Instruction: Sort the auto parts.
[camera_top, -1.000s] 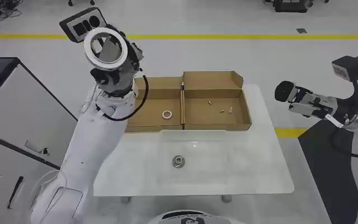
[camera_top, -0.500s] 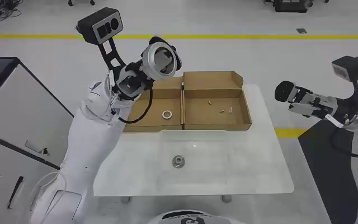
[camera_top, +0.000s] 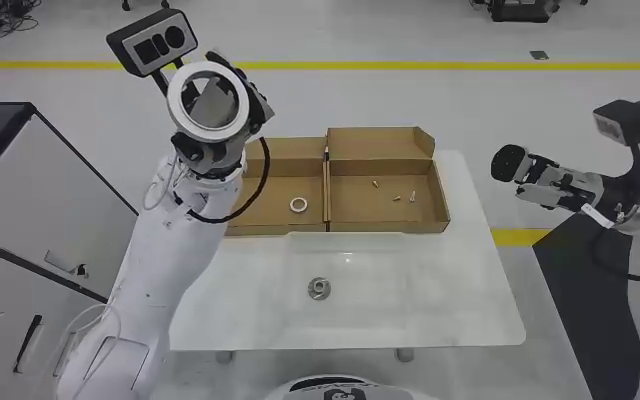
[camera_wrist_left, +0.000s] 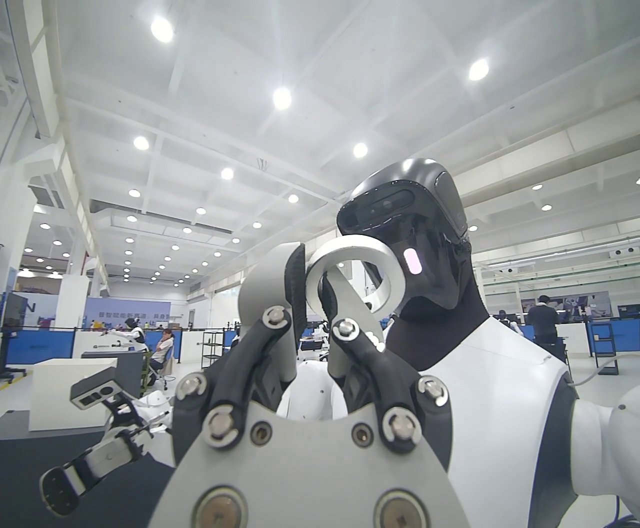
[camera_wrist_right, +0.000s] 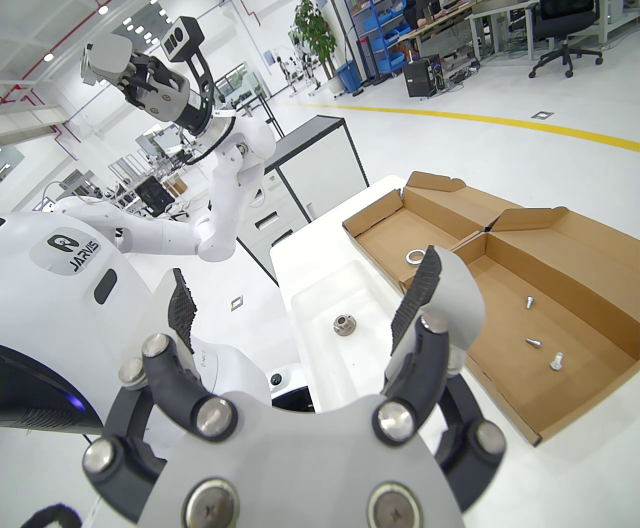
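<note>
Left wrist has rolled back since half a second ago; the white ring (camera_top: 174, 105) once more shows its open face to the top view.

The left gripper (camera_wrist_left: 310, 287) is clamped on the ring's rim, one finger inside the hole and one outside. It is raised high, with the hole facing upward (a ring has no long axis to align). The left box (camera_top: 270, 200), which already holds a matching ring (camera_top: 298, 205), lies below the held part and toward the robot's right. It is judged the likely destination, and the left arm is the nearer one. The right gripper (camera_wrist_right: 305, 280) hangs empty with its fingers spread, off the right edge of the table (camera_top: 450, 290), near the bolt box (camera_top: 360, 205).
</note>
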